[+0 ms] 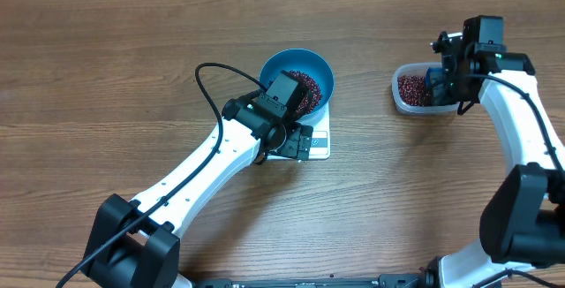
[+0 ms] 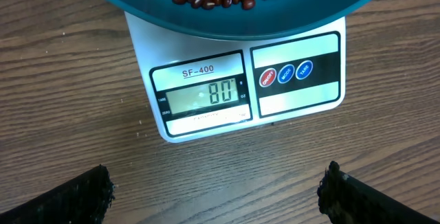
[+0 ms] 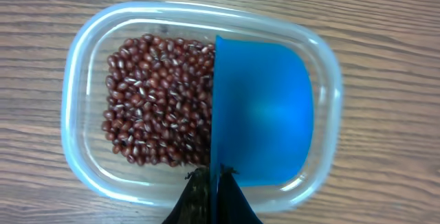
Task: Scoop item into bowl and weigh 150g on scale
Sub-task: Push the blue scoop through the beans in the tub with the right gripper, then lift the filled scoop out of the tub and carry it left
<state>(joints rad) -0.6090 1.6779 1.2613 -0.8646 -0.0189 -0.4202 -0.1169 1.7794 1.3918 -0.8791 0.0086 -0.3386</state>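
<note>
**Inspector:** Overhead first. Where do the goods stand?

**Assistant:** The bowl (image 1: 311, 58) sits on the scale (image 1: 320, 143) in the middle of the tabletop (image 1: 106, 58). A layer of beans (image 1: 307, 83) lies in it. The left arm (image 1: 203, 160) reaches over the scale's near edge. Well apart to the right, the tub (image 1: 398, 92) holds more beans, with the right arm (image 1: 516, 111) above it.

**Inspector:** Left wrist view?

**Assistant:** The left fingers (image 2: 75, 198) stand wide apart and hold nothing. They hover over bare wood just short of the scale. The display (image 2: 206, 93) appears to read 80. The bowl overhangs the scale's far edge.

**Inspector:** Right wrist view?

**Assistant:** The right fingers (image 3: 203, 200) are pressed together, clamped on the edge of the scoop (image 3: 265, 114). The scoop is down inside the tub, beside the beans. No beans show on its visible face.

**Inspector:** Finding?

**Assistant:** Partly done. In my judgement, a little over half the target weight is in the bowl. More scoops are needed, then small additions to land on the target. The tub looks to hold enough for that, though I cannot tell its depth.
</note>
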